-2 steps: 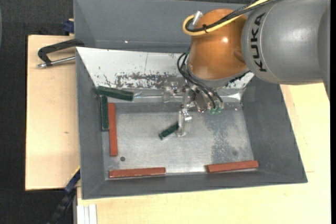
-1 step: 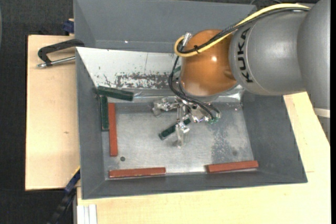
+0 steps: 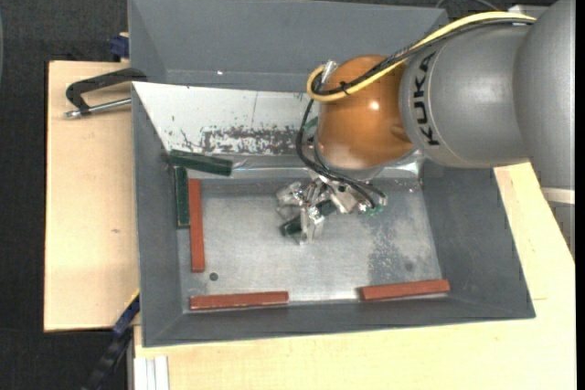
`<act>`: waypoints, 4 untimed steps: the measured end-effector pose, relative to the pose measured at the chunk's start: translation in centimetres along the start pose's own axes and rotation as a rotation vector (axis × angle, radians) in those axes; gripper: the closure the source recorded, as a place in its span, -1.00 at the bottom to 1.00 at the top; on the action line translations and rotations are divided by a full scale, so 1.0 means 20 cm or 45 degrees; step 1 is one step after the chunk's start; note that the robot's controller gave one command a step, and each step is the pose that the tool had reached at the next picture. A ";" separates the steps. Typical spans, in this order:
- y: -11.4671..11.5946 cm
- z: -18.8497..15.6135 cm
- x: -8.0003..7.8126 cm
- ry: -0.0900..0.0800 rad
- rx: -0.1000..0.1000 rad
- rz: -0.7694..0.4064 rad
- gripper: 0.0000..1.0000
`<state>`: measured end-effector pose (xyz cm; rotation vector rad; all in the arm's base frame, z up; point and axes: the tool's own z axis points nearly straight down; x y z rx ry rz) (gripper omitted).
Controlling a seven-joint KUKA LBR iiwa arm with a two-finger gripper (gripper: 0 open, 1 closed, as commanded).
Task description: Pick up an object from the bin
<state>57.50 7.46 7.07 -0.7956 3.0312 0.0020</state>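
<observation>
Centrally, jaws low in the bin (image 3: 402, 242), open or closed unclear; red bars (image 3: 239, 299), green bars (image 3: 183, 201) along walls.

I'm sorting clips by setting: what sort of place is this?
Likely a robotics lab's bin-picking test cell: a KUKA arm reaches into a grey metal bin holding a few red-brown bars and dark green bars, with its pincer near the bin's middle.

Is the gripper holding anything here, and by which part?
Cannot be told. The gripper is down at the middle of the bin floor, with a small dark piece at its tip; a hold isn't visible.
</observation>
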 end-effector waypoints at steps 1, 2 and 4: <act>-0.01 -0.01 0.00 0.000 0.001 0.000 1.00; 0.00 -0.02 0.00 0.004 -0.001 0.001 1.00; 0.00 -0.13 0.00 0.002 0.000 0.001 1.00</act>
